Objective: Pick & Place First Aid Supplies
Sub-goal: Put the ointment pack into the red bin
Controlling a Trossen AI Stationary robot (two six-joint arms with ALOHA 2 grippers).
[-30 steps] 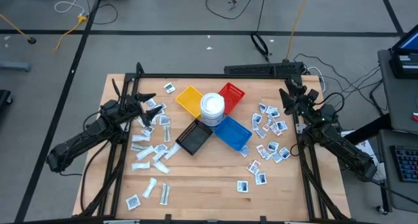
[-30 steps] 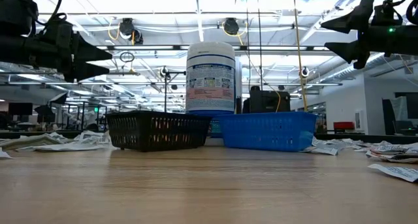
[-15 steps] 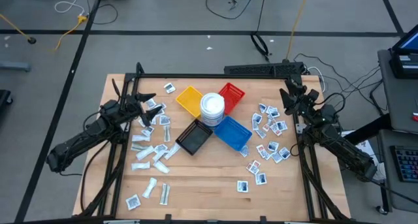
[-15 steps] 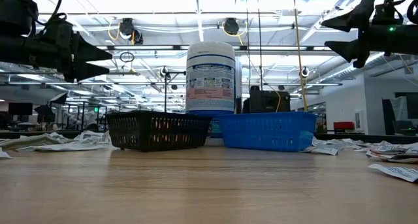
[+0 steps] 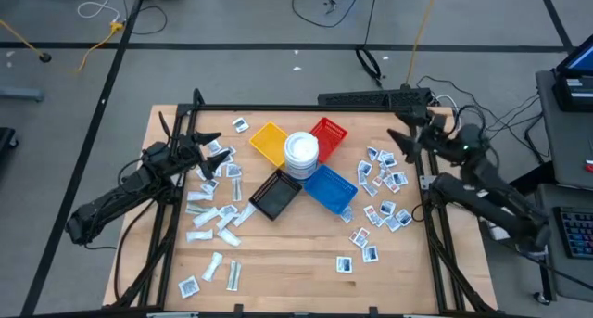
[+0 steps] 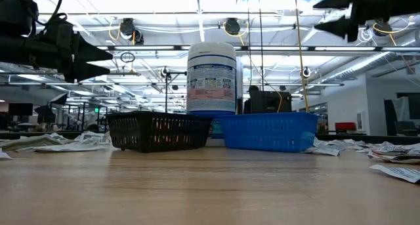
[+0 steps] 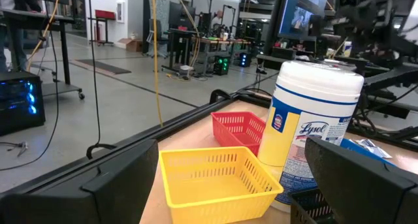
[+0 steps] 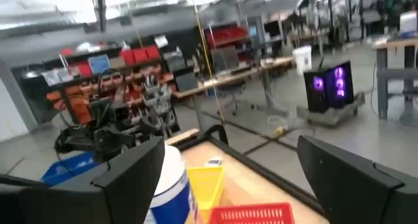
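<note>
High view, worktop [image 5: 278,262]: a wooden surface is seen from above, with a white tub [image 5: 300,152] at its middle, ringed by a yellow tray [image 5: 268,142], red tray [image 5: 329,134], blue tray [image 5: 329,188] and black tray [image 5: 274,197].
High view, supplies: the first aid supplies [image 5: 384,184] are scattered in two groups, square packets right of the trays and longer pale strips to their left; none is seen in a tray.
High view, left gripper [image 5: 206,145]: held above the left packets near the yellow tray, its fingers spread and empty.
High view, right gripper [image 5: 400,147]: held above the worktop's right edge near the square packets, fingers spread, nothing held.
Low view: the black and blue trays are seen side by side before the tub; packets [image 6: 394,161] lie flat at both sides; both grippers are held high above the worktop.
Left wrist view: the yellow and red trays and the tub are framed between two parted dark fingers [image 7: 366,181].
Right wrist view: the tub, yellow tray and red tray are glimpsed between parted fingers [image 8: 359,178]; the left arm [image 8: 98,138] shows beyond.
</note>
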